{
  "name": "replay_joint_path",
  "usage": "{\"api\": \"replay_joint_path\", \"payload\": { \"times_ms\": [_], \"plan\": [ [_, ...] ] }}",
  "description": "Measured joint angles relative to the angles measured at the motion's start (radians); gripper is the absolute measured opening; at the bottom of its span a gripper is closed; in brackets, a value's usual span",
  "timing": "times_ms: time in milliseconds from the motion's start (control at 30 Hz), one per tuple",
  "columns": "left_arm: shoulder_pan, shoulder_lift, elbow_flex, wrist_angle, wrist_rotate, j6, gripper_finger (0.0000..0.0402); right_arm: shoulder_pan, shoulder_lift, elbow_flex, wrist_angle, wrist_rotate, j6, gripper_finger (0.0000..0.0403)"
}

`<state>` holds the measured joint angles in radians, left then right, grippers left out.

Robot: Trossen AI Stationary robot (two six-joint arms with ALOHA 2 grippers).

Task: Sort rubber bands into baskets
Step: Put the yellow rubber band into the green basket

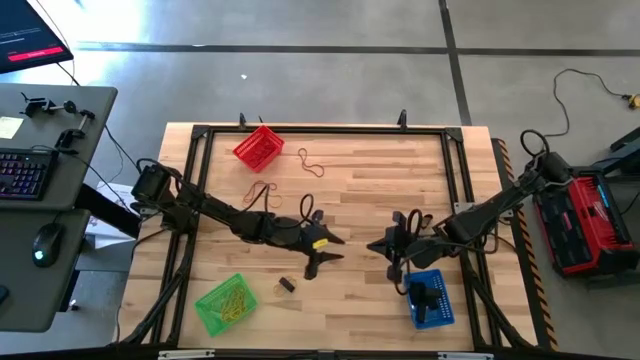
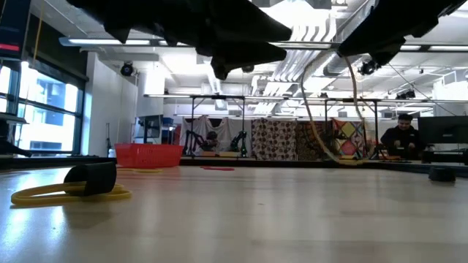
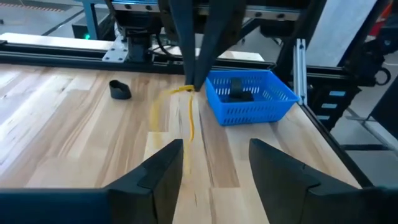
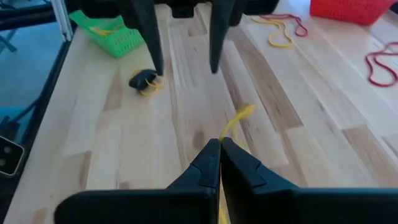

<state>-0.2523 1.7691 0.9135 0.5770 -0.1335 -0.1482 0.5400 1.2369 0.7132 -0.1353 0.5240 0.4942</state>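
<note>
Right wrist view: right gripper [image 4: 220, 148] clenched on a yellow rubber band [image 4: 235, 122] mid-table just left of the blue basket [image 1: 431, 298], left gripper [image 3: 214, 163] released opposite, band liable to slip free or land in the wrong basket.

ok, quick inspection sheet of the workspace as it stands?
Surface: wooden table, bands lying loose.
Job's things: red basket, green basket, blue basket with a black item inside; reddish bands and a yellow band around a small black object on the table.
Clutter: two small black objects on the table.
Grippers: left gripper open, empty, mid-table; right gripper shut on a yellow band.
Cables: floor cable right of the table.
Surroundings: keyboard on a desk, red and black machine, person beyond.
</note>
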Motion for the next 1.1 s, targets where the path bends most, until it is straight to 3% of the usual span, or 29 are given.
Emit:
{"api": "replay_joint_path", "payload": {
  "times_ms": [533, 833, 1100],
  "plan": [
    [0.016, 0.0, 0.029, -0.038, -0.034, -0.007, 0.0179, 0.0, 0.0, 0.0, 0.062, -0.01, -0.076, 0.0],
    [0.016, 0.071, 0.134, -0.118, -0.022, -0.005, 0.0178, 0.0, -0.001, 0.0, 0.085, -0.027, -0.081, 0.0],
    [0.016, 0.083, 0.139, -0.096, -0.027, -0.007, 0.0138, 0.021, 0.0, 0.0, 0.09, -0.025, -0.093, 0.0]
  ]
}}
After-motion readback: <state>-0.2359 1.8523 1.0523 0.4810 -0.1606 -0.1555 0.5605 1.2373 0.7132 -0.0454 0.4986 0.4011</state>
